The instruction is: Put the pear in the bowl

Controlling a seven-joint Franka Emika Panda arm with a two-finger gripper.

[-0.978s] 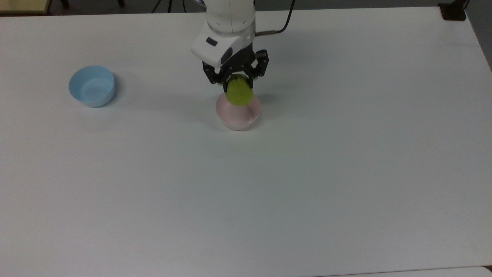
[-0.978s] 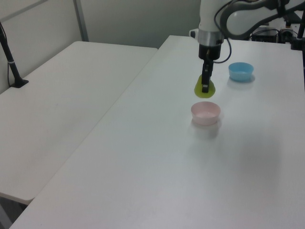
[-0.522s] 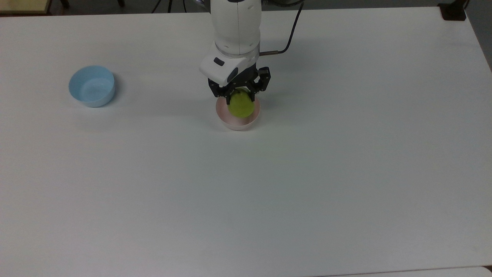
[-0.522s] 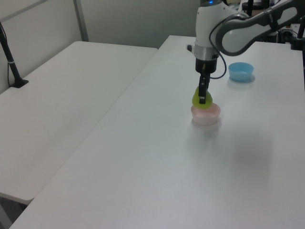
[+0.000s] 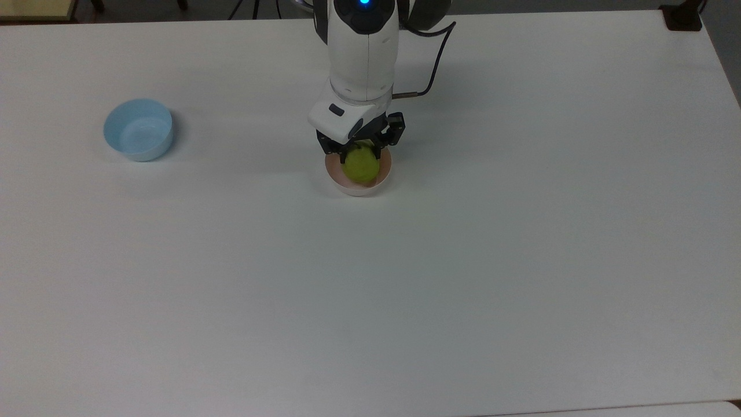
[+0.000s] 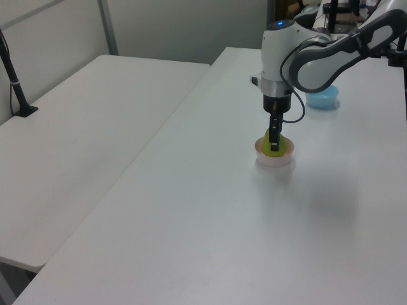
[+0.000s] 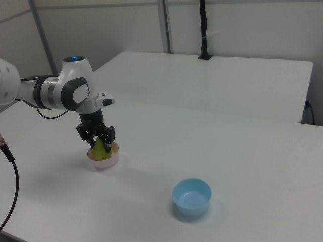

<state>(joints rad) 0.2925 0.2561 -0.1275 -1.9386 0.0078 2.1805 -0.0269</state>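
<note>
The yellow-green pear (image 5: 361, 163) (image 6: 273, 145) (image 7: 100, 147) sits low inside the pale pink bowl (image 5: 358, 186) (image 6: 275, 159) (image 7: 103, 162) near the table's middle. My gripper (image 5: 360, 152) (image 6: 273, 145) (image 7: 99, 141) reaches straight down over the bowl, its black fingers shut on the pear's upper part. The pear's stem is hidden by the fingers.
A light blue bowl (image 5: 139, 129) (image 6: 322, 96) (image 7: 192, 198) stands apart from the pink one, at the top view's left. A black cable (image 5: 433, 40) trails from the arm. A second white table (image 6: 82, 121) adjoins in the left view's left.
The gripper has come down with the pear, from above the pink bowl's far rim into the bowl. The arm has lowered over it.
</note>
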